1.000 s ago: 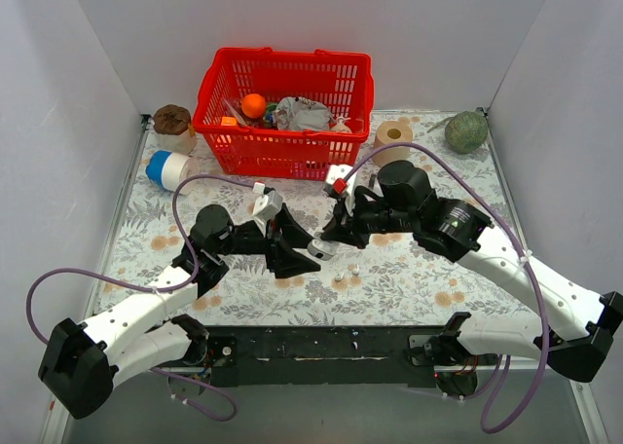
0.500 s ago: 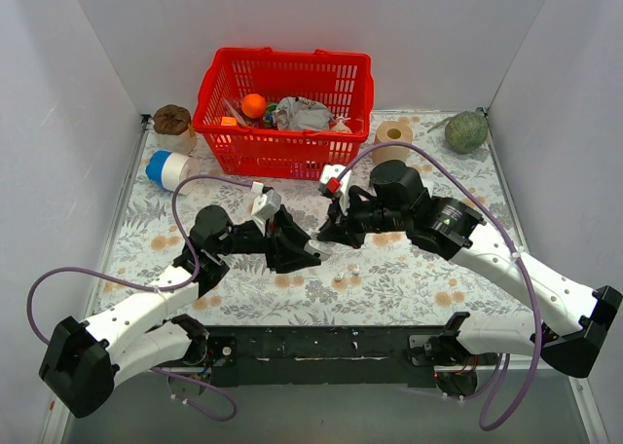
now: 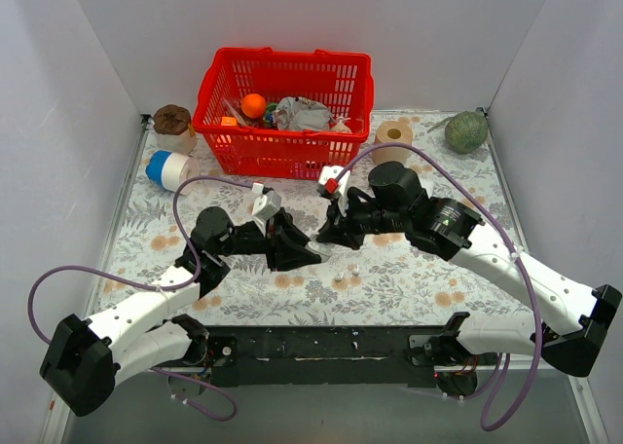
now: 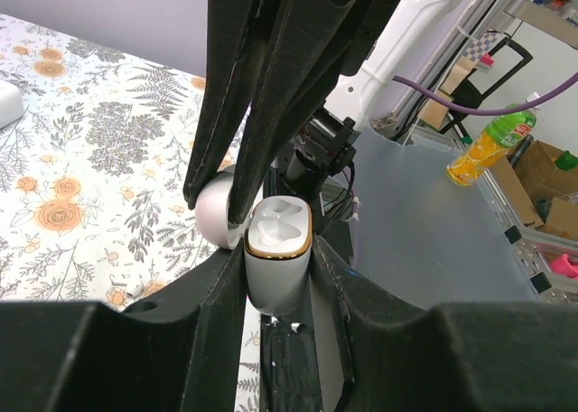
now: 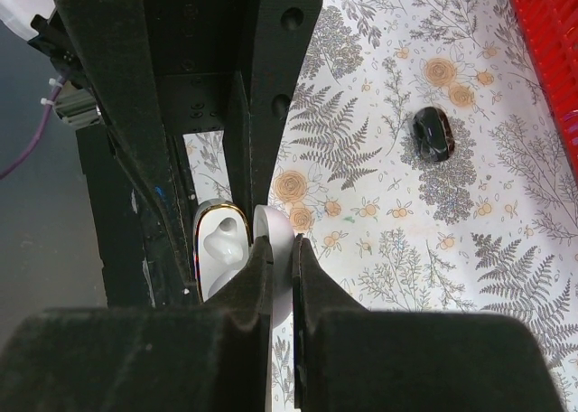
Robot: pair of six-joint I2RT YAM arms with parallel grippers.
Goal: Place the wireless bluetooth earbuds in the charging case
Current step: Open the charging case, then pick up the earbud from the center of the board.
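Shows right gripper (image 5: 280,249) drawn closer than a second ago, fingers pinching the open lid of the charging case (image 4: 279,231); left gripper (image 4: 276,272) clamped around its body. Locates white earbuds (image 3: 356,267) on table (image 3: 409,283) near the case, toward the right arm's base.

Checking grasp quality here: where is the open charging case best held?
Likely best: grip the charging case around its smooth lower body, from the closed end, as the left pincer does, leaving the gold-rimmed sockets exposed and the lid clear.
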